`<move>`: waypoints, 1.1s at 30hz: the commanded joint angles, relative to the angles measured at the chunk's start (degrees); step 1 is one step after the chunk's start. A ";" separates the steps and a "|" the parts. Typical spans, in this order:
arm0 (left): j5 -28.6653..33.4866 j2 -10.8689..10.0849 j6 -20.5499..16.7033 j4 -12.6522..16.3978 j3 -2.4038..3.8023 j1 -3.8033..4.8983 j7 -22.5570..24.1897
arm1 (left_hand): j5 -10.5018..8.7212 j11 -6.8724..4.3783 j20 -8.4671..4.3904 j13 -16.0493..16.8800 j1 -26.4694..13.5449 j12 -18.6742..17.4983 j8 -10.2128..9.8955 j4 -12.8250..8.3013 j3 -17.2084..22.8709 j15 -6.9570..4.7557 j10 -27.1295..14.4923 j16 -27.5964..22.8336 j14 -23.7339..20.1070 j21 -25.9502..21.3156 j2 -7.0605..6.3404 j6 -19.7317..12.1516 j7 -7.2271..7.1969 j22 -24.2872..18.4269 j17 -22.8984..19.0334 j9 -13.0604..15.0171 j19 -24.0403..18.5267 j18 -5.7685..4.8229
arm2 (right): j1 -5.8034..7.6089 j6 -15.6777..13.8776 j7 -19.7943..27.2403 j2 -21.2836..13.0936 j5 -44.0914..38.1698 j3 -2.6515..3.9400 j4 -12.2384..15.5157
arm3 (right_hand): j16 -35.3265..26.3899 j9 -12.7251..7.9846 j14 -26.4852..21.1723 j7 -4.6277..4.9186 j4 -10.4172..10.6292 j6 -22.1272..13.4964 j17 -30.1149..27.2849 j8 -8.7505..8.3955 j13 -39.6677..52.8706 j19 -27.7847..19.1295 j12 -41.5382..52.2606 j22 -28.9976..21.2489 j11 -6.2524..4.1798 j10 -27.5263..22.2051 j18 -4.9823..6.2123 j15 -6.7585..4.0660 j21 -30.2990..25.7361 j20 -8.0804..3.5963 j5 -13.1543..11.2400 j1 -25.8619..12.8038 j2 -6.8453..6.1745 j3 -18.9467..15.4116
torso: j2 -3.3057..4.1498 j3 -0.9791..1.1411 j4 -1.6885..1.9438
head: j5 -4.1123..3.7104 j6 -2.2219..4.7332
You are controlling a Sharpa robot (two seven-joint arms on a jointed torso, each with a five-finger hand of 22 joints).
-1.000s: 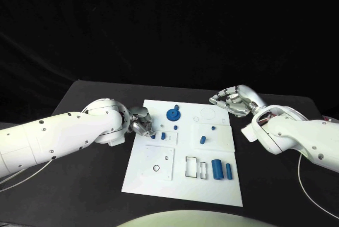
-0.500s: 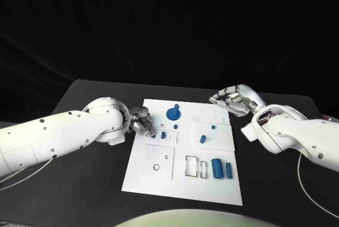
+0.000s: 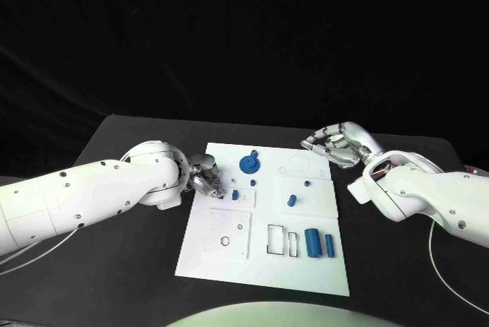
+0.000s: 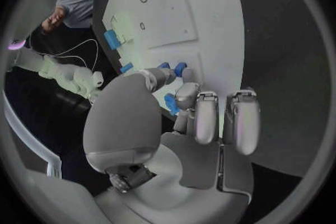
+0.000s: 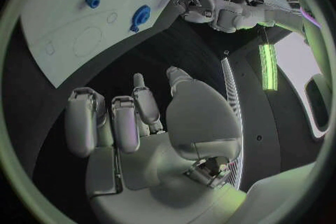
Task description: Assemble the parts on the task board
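Looking early: most blue parts (image 3: pixel 313 242) lie loose on the task board (image 3: pixel 267 270); left hand (image 3: pixel 204 176) pinches one part, right hand (image 3: pixel 339 145) curled, holding nothing.

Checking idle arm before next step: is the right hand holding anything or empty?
Empty. The right hand sits off the task board, above its far right corner, fingers curled in with nothing between them in the right wrist view.
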 commanded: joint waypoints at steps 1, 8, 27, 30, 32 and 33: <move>0.28 0.43 0.67 -0.14 -0.32 -0.29 -0.88 | 0.14 0.01 0.05 -0.27 -0.01 -0.17 -0.29 -11.27 11.16 -0.26 0.25 0.17 3.60 0.16 0.53 0.28 0.07 6.87 6.19 0.13 0.18 -0.99 | -0.04 0.35 0.16 0.00 -0.49 0.00 0.10 | -0.32 0.08 3.37 -0.26 0.01 -0.13 2.70 0.28 -0.02 0.09 0.17 7.97 -0.28 -0.03 0.84 -0.39 -0.32 -0.36 0.35 -0.04 0.54 -0.47 | 0.05 0.03 -0.01 | -0.07 -0.01; 0.50 0.88 0.18 -0.90 -0.52 -0.29 -1.53 | -0.07 0.03 0.06 -0.58 -0.28 -0.44 -0.49 -10.98 10.96 -0.25 0.18 0.15 3.59 0.09 0.81 0.04 0.08 6.76 6.17 0.16 0.09 -0.96 | -0.05 0.35 0.16 -0.04 -0.49 0.00 0.14 | -0.32 0.08 3.37 -0.26 0.01 -0.13 2.70 0.28 -0.02 0.09 0.17 7.97 -0.28 -0.03 0.84 -0.39 -0.32 -0.36 0.35 -0.04 0.54 -0.47 | 0.02 -0.04 0.02 | -0.22 -0.06; 2.59 0.92 1.03 -1.60 -0.65 -0.29 -1.98 | -0.75 -0.45 -0.12 -0.89 -3.75 -0.94 -2.59 -6.09 1.72 -0.57 -0.12 0.15 3.59 -0.39 1.23 -0.44 -0.83 6.24 6.18 -0.01 -0.27 -0.85 | -0.05 0.35 0.17 -0.14 -0.49 0.00 0.18 | -0.42 0.13 3.34 -0.26 0.00 -0.26 2.55 0.43 -0.08 0.05 0.13 7.92 -0.29 -0.06 0.87 -0.41 -0.49 -0.39 0.43 0.10 0.68 -0.74 | -0.08 -0.03 0.10 | -0.32 -0.26; 2.76 0.87 0.48 -1.64 -0.65 -0.29 -2.51 | -0.51 -0.38 -0.11 -0.81 -5.93 -0.93 -3.23 -2.71 -1.41 -0.50 -0.26 0.14 3.58 -0.45 1.13 0.43 -0.76 6.22 6.18 -0.46 -0.25 -0.85 | -0.05 0.35 0.21 -0.15 -0.49 0.00 0.18 | -0.42 0.13 3.34 -0.26 0.00 -0.26 2.55 0.43 -0.08 0.05 0.13 7.91 -0.29 -0.06 0.87 -0.41 -0.50 -0.39 0.44 0.10 0.68 -0.74 | -0.04 -0.03 0.09 | -0.36 -0.22; 2.78 0.80 -0.09 -1.69 -0.63 -0.29 -2.94 | -0.33 -0.48 -0.16 -0.70 -6.32 -0.87 -3.28 -1.25 -2.72 -0.58 -0.27 0.15 3.59 -0.44 1.01 0.66 -0.85 6.30 6.19 -0.43 -0.17 -0.87 | -0.05 0.34 0.24 -0.18 -0.48 0.00 0.19 | -0.42 0.13 3.34 -0.26 0.00 -0.27 2.55 0.43 -0.08 0.03 0.13 7.89 -0.29 -0.06 0.88 -0.41 -0.54 -0.39 0.44 0.11 0.68 -0.75 | -0.02 -0.06 0.07 | -0.35 -0.21; 2.79 0.76 -0.36 -1.73 -0.62 -0.29 -3.18 | -0.32 -0.47 -0.17 -0.73 -6.33 -0.90 -3.31 -1.04 -2.92 -0.59 -0.30 0.16 3.59 -0.46 0.98 0.65 -0.86 6.26 6.22 -0.43 -0.20 -0.86 | -0.05 0.34 0.25 -0.20 -0.48 0.00 0.19 | -0.42 0.13 3.34 -0.26 0.00 -0.27 2.55 0.43 -0.08 0.03 0.13 7.89 -0.29 -0.06 0.88 -0.41 -0.54 -0.39 0.44 0.11 0.68 -0.75 | -0.01 -0.06 0.07 | -0.35 -0.20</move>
